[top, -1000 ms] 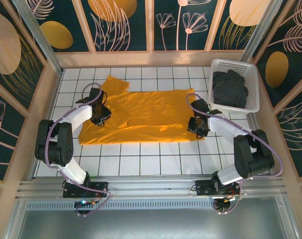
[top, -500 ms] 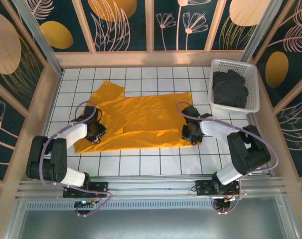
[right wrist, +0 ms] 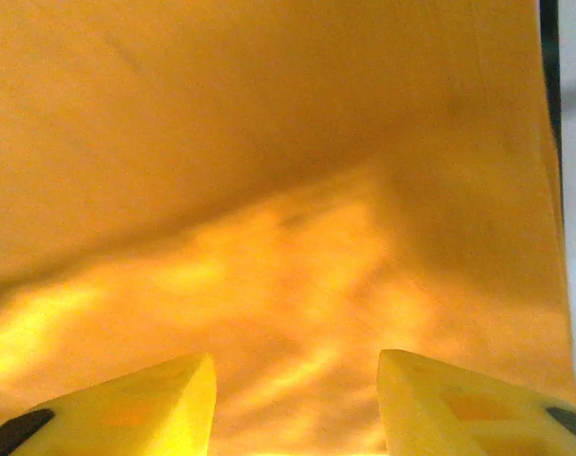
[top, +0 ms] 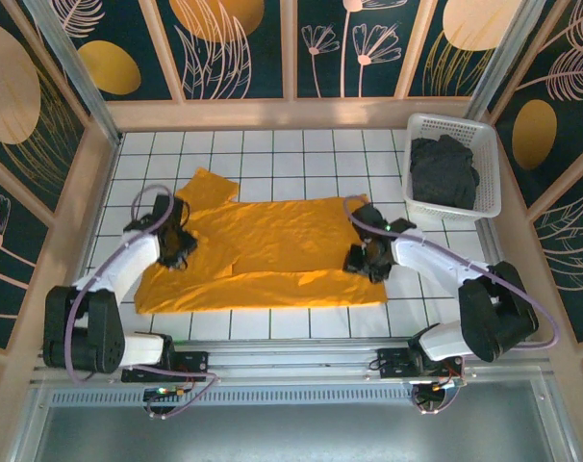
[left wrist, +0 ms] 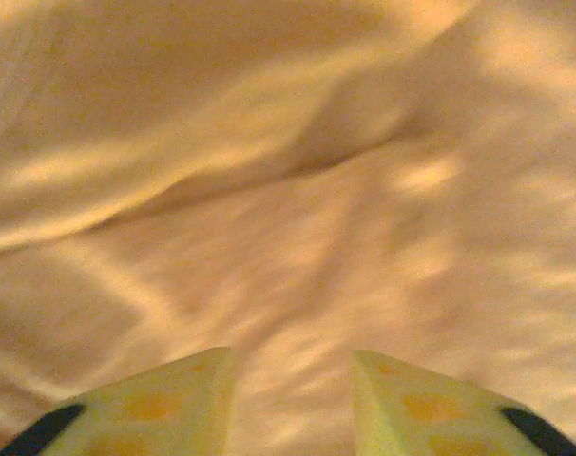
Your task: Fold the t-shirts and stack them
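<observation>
The mustard t-shirt point(top: 272, 245) lies spread flat across the middle of the tiled table, one sleeve point(top: 207, 188) pointing to the far left. My left gripper point(top: 174, 248) moves just above its left side and my right gripper point(top: 359, 260) just above its right side. In the left wrist view the left gripper point(left wrist: 293, 385) has its jaws apart over rippled yellow cloth point(left wrist: 288, 190). The right gripper point(right wrist: 296, 385) is also open above the yellow cloth point(right wrist: 269, 171), with nothing pinched. The dark charcoal t-shirt point(top: 443, 173) lies bunched in the basket.
A white mesh basket point(top: 450, 122) stands at the far right corner. Wooden walls ring the table. Bare tiles point(top: 291, 144) lie beyond the shirt, and a narrow strip of tiles point(top: 272, 322) runs between its near hem and the rail.
Both grippers came toward the near edge, dragging the yellow shirt with them by about a tile. Both sets of jaws have since widened and let go of the cloth.
</observation>
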